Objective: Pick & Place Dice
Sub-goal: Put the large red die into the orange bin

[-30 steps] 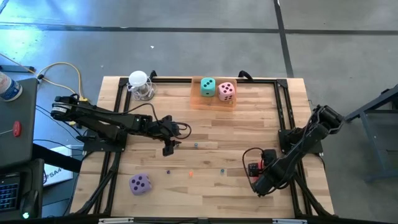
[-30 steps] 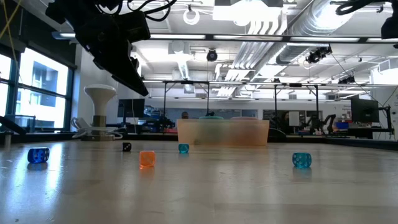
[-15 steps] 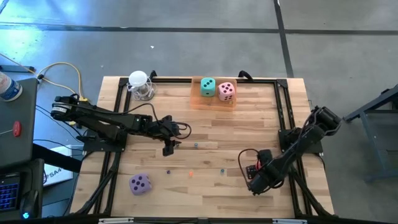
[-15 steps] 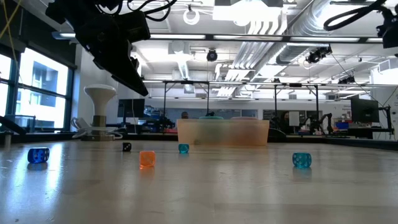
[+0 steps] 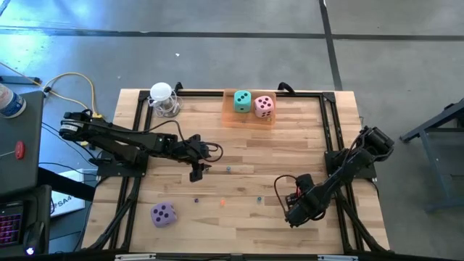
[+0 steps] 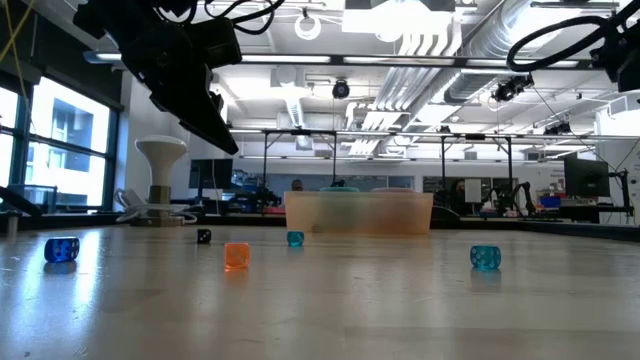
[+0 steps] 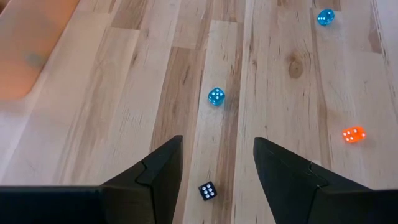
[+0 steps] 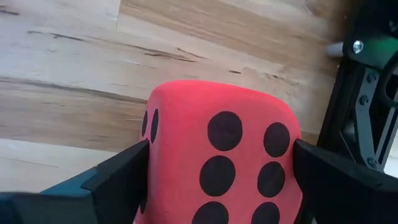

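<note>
The red die (image 8: pixel 230 155) rests on the wooden table at the near right, and my right gripper (image 5: pixel 293 210) stands over it, with one dark finger on each side. A teal die (image 5: pixel 242 101) and a pink die (image 5: pixel 264 106) sit side by side in an orange tray (image 5: pixel 230 117) at the far edge. The purple die (image 5: pixel 163 214) lies at the near left. My left gripper (image 7: pixel 217 146) hangs open above the middle of the table, holding nothing. My right gripper has the red die between its two fingers. One finger (image 8: pixel 118 177) lies against the die's left side (image 8: pixel 149 134) and the other finger (image 8: pixel 336 186) against its right side (image 8: pixel 297 158). The fingers point steeply down from above. The die stays on the table, its six-pip face up.
Tiny dice lie scattered mid-table: blue (image 7: pixel 216 96), black (image 7: pixel 208 190), orange (image 7: pixel 353 134) and another blue (image 7: pixel 325 17). A white stand (image 5: pixel 162 98) is at the far left corner. A black frame rail (image 8: pixel 367 93) runs close beside the red die.
My right gripper has sunk over the red die and rolled about its own axis, drifting a little toward the table's left. The red die has not moved.
</note>
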Motion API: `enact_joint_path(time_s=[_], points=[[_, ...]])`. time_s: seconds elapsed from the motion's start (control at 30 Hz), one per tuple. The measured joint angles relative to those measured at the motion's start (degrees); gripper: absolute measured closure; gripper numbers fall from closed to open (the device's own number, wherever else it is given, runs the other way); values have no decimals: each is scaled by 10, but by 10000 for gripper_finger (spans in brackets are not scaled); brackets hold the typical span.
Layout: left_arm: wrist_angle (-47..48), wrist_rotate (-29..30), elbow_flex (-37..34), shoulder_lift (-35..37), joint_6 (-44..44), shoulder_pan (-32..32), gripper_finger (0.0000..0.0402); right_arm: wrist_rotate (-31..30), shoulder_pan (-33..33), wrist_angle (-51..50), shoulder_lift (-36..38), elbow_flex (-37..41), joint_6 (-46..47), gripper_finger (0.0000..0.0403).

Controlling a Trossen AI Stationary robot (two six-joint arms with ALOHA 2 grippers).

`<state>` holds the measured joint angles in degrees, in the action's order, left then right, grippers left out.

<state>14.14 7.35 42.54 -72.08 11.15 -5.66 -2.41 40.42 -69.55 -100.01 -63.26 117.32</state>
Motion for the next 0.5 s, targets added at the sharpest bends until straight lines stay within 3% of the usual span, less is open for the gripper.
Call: enact_joint_path(time_s=[0.17, 0.33, 0.5], points=[[0, 0, 0, 0, 0, 0, 213, -28, 0, -20, -4, -10, -8, 105], [-8, 4, 0, 0, -6, 0, 213, -90, -1, -81, -11, -45, -16, 130], [-15, 15, 0, 0, -13, 0, 213, -154, -16, -104, -9, -76, -52, 186]])
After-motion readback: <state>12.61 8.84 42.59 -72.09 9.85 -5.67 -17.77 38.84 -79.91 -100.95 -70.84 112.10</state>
